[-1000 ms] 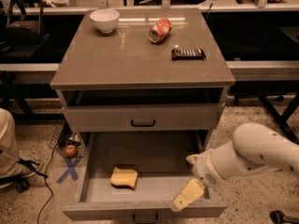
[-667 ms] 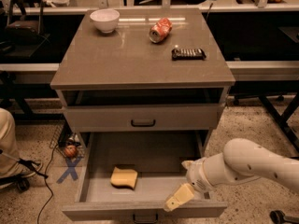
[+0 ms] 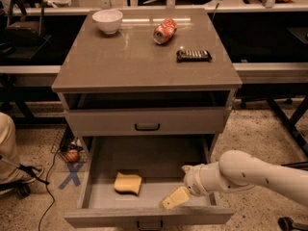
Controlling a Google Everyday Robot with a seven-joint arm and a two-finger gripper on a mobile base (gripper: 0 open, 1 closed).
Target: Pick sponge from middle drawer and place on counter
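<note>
Yellowish sponge (image 3: 128, 183) spotted flat on middle drawer (image 3: 144, 160) floor, left of gripper (image 3: 175, 198) and apart from it. Judged as reach step, sponge not held; gripper fully open. Called next for moving left, descending onto sponge, closing, lifting to counter (image 3: 139, 57).

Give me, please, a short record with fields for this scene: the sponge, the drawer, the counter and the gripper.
sponge: pale yellow, lying on the drawer floor left of centre, not held
middle drawer: pulled open
gripper: low inside the open drawer, right of the sponge and apart from it
arm: reaches in from the right
counter: carries a white bowl, a crushed red can and a dark flat packet; no sponge on it
drawer above: shut
</note>
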